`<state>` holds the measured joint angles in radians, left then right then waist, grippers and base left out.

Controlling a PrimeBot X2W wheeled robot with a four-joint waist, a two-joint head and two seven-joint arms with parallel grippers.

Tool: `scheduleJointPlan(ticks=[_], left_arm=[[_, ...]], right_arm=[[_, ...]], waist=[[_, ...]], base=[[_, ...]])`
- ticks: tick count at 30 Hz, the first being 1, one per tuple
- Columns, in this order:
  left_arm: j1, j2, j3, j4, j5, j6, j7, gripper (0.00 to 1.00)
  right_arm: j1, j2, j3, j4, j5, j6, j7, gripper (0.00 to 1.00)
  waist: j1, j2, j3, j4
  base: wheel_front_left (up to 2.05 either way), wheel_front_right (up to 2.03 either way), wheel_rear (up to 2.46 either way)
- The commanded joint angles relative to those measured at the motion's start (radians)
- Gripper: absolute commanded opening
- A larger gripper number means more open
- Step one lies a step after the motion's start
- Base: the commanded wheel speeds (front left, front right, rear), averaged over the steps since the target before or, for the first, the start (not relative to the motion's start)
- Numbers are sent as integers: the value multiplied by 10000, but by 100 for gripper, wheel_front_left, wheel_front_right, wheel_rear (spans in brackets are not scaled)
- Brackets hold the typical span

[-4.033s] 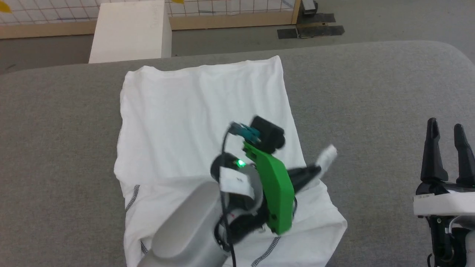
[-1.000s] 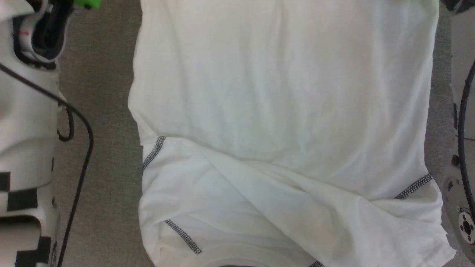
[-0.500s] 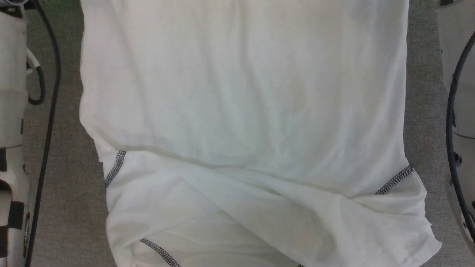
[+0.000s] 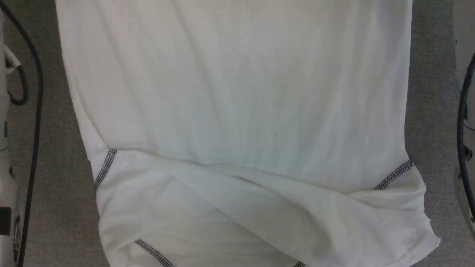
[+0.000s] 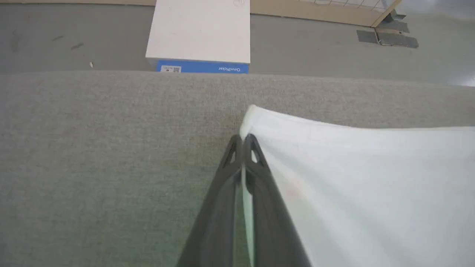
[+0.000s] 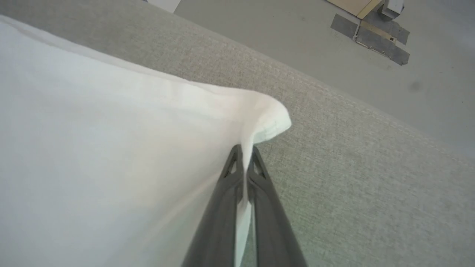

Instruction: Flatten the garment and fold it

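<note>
A large white garment [image 4: 237, 111] lay spread on a grey fabric-covered surface [image 4: 66, 207] and took up most of the head view. Left of the garment, a pale arm casing [image 4: 6, 178] ran along the picture's edge, with a black cable [image 4: 35, 122] hanging beside it, apart from the cloth. Across the garment's near part a folded layer lay on a slant. Short lines of dark zigzag stitching [image 4: 105, 167] marked the garment's left and right edges. Right of the garment stood a second pale arm casing [image 4: 467, 33].

In the left wrist view, the left gripper [image 5: 243, 140] had its jaws pressed together on one far corner of the garment, a strip of white cloth showing between the two dark fingers. The garment stretched away to the right of them. Beyond the garment, past the surface's far edge, a white box [image 5: 200, 33] with a blue label strip stood on the grey floor [image 5: 74, 37]. Further right lay dark flat patches [image 5: 387, 36] at the foot of a wooden rail [image 5: 315, 7].

In the right wrist view, the right gripper [image 6: 244, 151] pinched the garment's other far corner between closed jaws. The cloth bunched and curled over just past the fingertips.
</note>
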<state>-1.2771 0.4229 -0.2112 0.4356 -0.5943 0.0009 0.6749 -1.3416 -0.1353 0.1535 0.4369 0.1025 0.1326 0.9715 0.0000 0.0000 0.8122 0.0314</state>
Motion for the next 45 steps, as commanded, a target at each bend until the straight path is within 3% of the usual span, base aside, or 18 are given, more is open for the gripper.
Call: scheduleJointPlan(ticks=[1, 7, 12, 16, 21, 30, 37, 45], left_arm=[[-5, 194, 58, -66, 240, 48, -523, 0], [-470, 337, 60, 25, 1165, 172, -2951, 0], [-516, 384, -121, 365, 1532, -125, -4349, 0], [-310, 230, -287, 706, 1354, -611, -4873, 0], [660, 93, -596, 933, 926, -1043, -5130, 0], [4118, 107, -767, 36, -255, -1240, -5450, 0], [7368, 36, -450, -1942, -1075, -714, -5546, 0], [10599, -327, -398, -3540, -1658, 16, -5726, 0]], right_arm=[[-98, -107, -140, 94, -145, -19, -215, 0], [-523, 95, -873, 209, -557, -19, -1618, 0], [-647, 194, -1306, 541, -794, -19, -2759, 0], [-399, 207, -1396, 809, -583, -19, -3500, 0], [749, -103, -731, 808, 373, -19, -4010, 0], [4466, -981, 245, -493, 2753, -19, -4127, 0], [7676, -1194, -302, -1984, 3901, -19, -4060, 0], [10837, -552, -1447, -3266, 4148, -19, -4010, 0]], waist=[[0, 0, -91, 8], [0, 0, -466, 66], [0, 0, -1062, 90], [0, 0, -1754, 119], [0, 0, -2960, 147], [0, 0, -5312, 190], [0, 0, -6337, 321], [0, 0, -6802, 520]], base=[[0, 0, 0], [0, 0, 0], [0, 0, 0], [0, 0, 0], [0, 0, 0], [0, 0, 0], [0, 0, 0], [0, 0, 0]])
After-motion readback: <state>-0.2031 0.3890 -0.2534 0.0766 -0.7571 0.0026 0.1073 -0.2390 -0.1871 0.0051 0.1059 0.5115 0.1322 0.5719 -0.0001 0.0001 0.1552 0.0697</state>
